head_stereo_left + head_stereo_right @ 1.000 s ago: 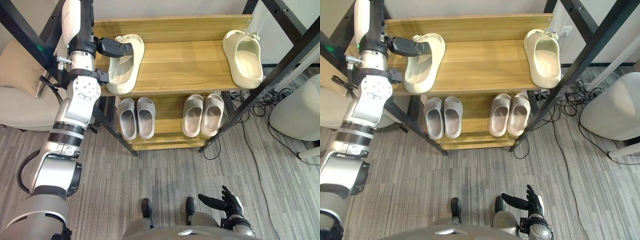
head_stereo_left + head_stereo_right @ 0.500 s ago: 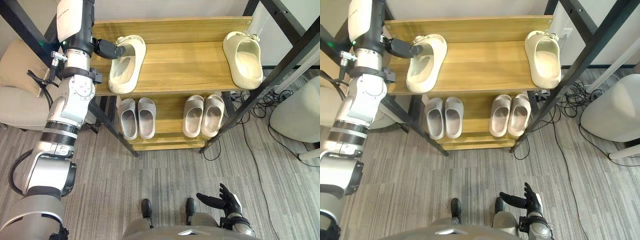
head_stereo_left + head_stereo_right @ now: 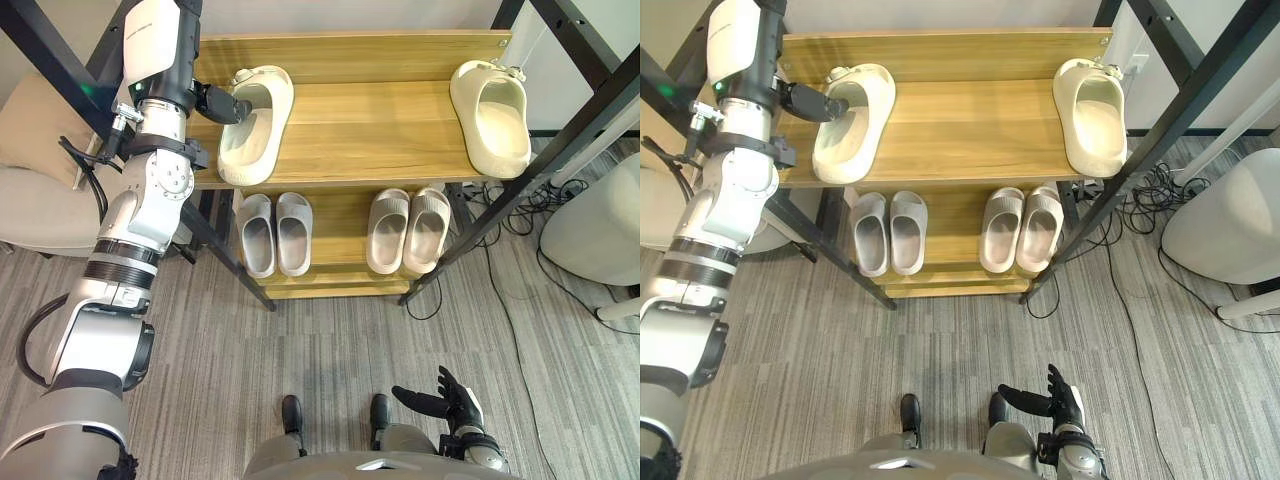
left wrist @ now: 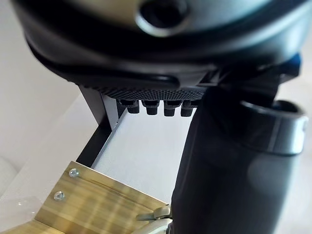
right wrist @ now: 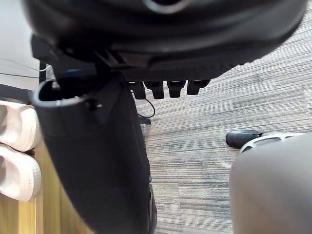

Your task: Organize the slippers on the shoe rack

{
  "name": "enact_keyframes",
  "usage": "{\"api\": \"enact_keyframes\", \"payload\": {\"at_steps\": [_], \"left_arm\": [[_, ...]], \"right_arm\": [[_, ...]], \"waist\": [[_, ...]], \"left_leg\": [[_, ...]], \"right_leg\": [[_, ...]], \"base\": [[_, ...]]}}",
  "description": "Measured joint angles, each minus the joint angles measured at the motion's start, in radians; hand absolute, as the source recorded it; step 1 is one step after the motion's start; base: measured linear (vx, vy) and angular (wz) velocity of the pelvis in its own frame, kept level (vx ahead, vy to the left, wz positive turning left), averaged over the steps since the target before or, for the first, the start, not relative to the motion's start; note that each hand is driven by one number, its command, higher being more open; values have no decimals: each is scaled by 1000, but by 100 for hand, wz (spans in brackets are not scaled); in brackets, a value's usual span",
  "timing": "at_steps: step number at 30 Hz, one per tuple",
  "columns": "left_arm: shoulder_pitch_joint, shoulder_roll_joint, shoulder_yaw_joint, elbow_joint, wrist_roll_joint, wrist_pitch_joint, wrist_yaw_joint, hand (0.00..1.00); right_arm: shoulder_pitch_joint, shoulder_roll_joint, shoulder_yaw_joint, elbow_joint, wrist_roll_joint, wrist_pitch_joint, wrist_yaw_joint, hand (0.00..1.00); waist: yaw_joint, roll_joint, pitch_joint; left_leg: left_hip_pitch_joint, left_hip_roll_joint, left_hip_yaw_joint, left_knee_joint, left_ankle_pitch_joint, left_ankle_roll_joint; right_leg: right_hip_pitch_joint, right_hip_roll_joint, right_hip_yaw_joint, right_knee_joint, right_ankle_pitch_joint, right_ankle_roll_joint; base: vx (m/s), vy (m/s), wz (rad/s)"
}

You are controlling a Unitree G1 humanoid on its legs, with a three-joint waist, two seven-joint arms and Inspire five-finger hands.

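A cream slipper [image 3: 252, 125] lies on the left of the shoe rack's top shelf [image 3: 370, 130], toe toward the front edge. My left hand [image 3: 222, 103] reaches in from the left, its straight fingers at the slipper's left rim; the left wrist view shows a bit of that slipper [image 4: 156, 214] past the thumb. The matching cream slipper [image 3: 490, 105] lies at the shelf's far right. My right hand [image 3: 450, 400] hangs open low by my side, over the carpet.
Two grey slipper pairs [image 3: 275, 233] [image 3: 408, 230] sit on the lower shelf. Black slanted frame posts [image 3: 560, 130] flank the rack. A beige chair [image 3: 35, 190] stands at the left, a white seat [image 3: 595, 225] and floor cables [image 3: 520, 215] at the right.
The left slipper has stayed in about the same place on the shelf. My left hand has drawn back from over it to its left rim.
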State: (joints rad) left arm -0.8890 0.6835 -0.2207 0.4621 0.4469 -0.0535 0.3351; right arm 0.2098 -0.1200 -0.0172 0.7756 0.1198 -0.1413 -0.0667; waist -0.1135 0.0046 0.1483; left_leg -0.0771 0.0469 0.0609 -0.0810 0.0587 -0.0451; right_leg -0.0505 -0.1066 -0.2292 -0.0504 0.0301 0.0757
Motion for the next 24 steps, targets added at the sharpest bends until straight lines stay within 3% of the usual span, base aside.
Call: {"api": "enact_keyframes", "payload": {"at_steps": [24], "left_arm": [[-21, -2, -29, 43, 0, 0, -23, 0]], "right_arm": [[2, 19, -1, -25, 0, 0, -5, 100]], "waist": [[-17, -11, 2]], "left_leg": [[5, 1, 13, 0, 0, 0]], "right_leg": [[1, 0, 19, -7, 12, -2]], "base": [[2, 3, -2]]}}
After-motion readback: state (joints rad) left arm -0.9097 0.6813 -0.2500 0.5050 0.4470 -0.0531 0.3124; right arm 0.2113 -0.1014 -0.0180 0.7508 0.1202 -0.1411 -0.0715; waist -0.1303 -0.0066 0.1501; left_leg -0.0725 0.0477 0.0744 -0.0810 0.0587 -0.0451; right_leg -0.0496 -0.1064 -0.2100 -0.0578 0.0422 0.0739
